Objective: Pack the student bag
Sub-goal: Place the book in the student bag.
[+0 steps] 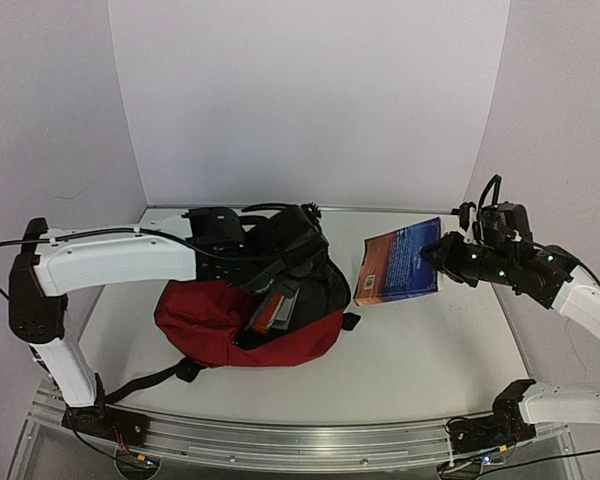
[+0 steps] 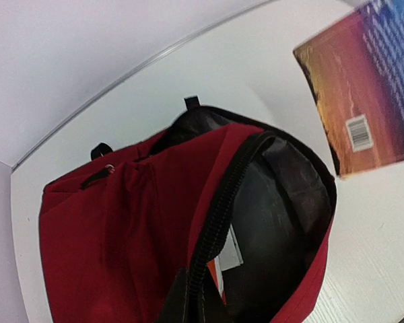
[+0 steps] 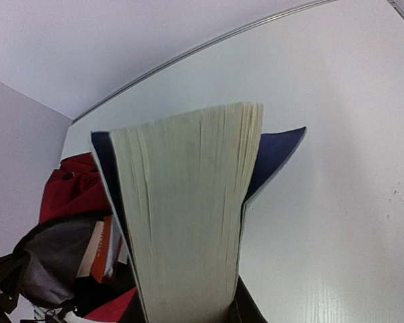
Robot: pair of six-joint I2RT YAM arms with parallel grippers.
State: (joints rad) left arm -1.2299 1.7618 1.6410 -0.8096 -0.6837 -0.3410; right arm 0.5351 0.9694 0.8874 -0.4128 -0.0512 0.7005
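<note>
The student bag (image 1: 215, 320), dark red with a black zipper, lies left of centre on the table with its mouth facing right. My left gripper (image 1: 285, 270) is shut on the zipper edge (image 2: 215, 222) of that mouth and holds it up, showing the grey lining (image 2: 283, 215). An orange and white book (image 1: 270, 315) sits inside. My right gripper (image 1: 435, 255) is shut on a thick paperback book (image 1: 398, 262) with a blue and orange cover, held just right of the opening. Its page edge (image 3: 182, 215) fills the right wrist view, and the bag (image 3: 74, 195) shows beyond it at the left.
A black strap (image 1: 145, 382) trails from the bag toward the left arm's base. The white table (image 1: 430, 350) has a raised rim at the back and pale walls on three sides.
</note>
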